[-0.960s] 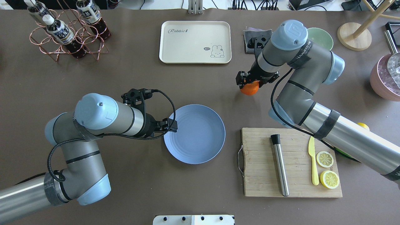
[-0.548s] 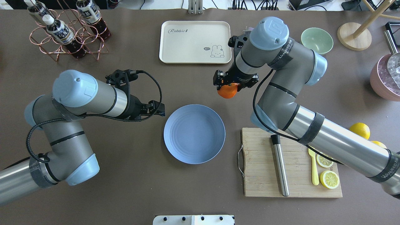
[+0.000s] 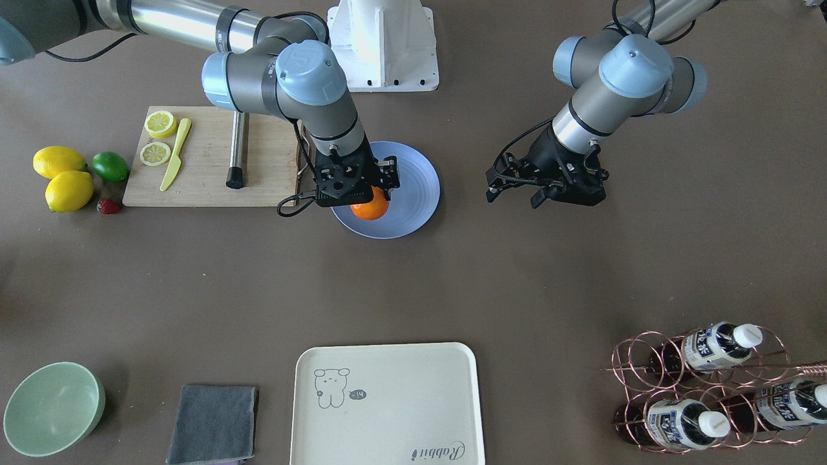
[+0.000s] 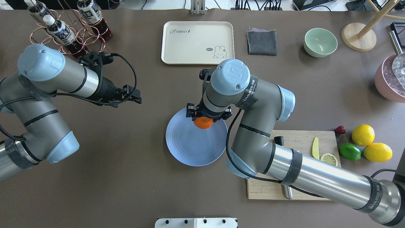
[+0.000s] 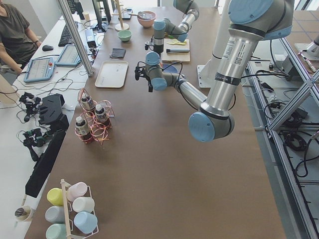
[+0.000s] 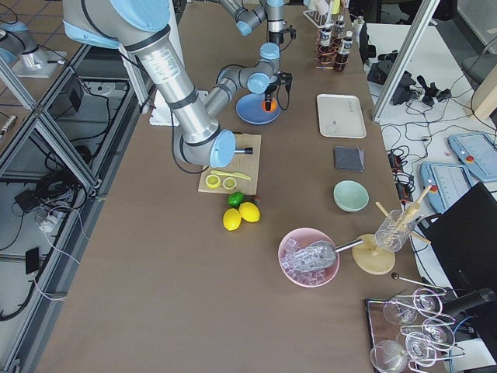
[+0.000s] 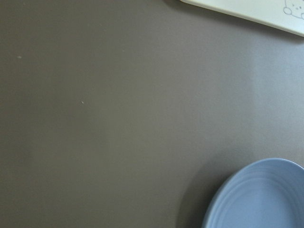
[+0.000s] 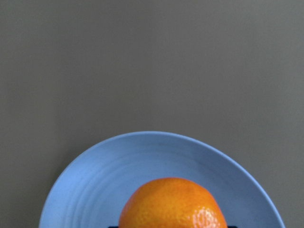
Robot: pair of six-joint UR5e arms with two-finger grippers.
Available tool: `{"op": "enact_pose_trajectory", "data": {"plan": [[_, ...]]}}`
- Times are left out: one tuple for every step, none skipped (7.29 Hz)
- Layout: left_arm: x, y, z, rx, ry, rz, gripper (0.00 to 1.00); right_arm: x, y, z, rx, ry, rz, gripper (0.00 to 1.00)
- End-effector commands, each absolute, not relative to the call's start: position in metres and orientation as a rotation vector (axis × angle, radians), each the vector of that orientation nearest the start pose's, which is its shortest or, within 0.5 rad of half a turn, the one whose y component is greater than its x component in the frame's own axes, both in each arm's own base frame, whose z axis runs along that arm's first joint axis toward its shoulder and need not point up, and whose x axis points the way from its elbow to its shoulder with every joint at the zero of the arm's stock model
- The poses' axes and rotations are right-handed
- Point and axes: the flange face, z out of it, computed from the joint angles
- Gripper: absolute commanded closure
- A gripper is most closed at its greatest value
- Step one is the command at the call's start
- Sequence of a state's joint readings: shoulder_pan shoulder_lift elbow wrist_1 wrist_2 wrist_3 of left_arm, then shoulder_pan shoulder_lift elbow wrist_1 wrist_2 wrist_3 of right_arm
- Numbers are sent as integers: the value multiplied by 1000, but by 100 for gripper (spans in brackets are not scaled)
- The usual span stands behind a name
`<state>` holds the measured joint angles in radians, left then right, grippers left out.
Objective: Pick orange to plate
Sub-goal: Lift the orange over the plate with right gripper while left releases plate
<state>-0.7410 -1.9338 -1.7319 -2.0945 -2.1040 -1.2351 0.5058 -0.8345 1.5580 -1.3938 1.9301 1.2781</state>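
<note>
My right gripper is shut on the bright orange and holds it over the far part of the round blue plate. I cannot tell if the fruit touches the plate. The front view shows the orange under the right gripper, inside the plate's rim. In the right wrist view the orange fills the bottom edge above the plate. My left gripper hangs open and empty, well to the left of the plate. The left wrist view catches part of the plate and the tray's edge.
A cream tray, grey cloth and green bowl lie at the back. A cutting board with knife and lemon slice sits right of the plate; lemons and a lime beyond. A bottle rack stands far left.
The right arm carried the orange leftward and toward the robot until it came over the plate. The left gripper drew back from the plate's left rim, going left and farther back.
</note>
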Motion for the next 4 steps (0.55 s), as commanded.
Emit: {"op": "enact_pose_trajectory", "data": {"plan": [[394,-480,322,114,1120,-88,2,-601,-407,200,42,-930,21,100],[393,-481,322,116,1118,-90,2,-605,-401,200,38,-929,12,100],[391,-482,322,117,1118,-93,2,-611,-392,201,30,-928,-2,100],[391,-482,322,119,1118,-93,2,-613,-389,202,28,-927,-7,100]]}}
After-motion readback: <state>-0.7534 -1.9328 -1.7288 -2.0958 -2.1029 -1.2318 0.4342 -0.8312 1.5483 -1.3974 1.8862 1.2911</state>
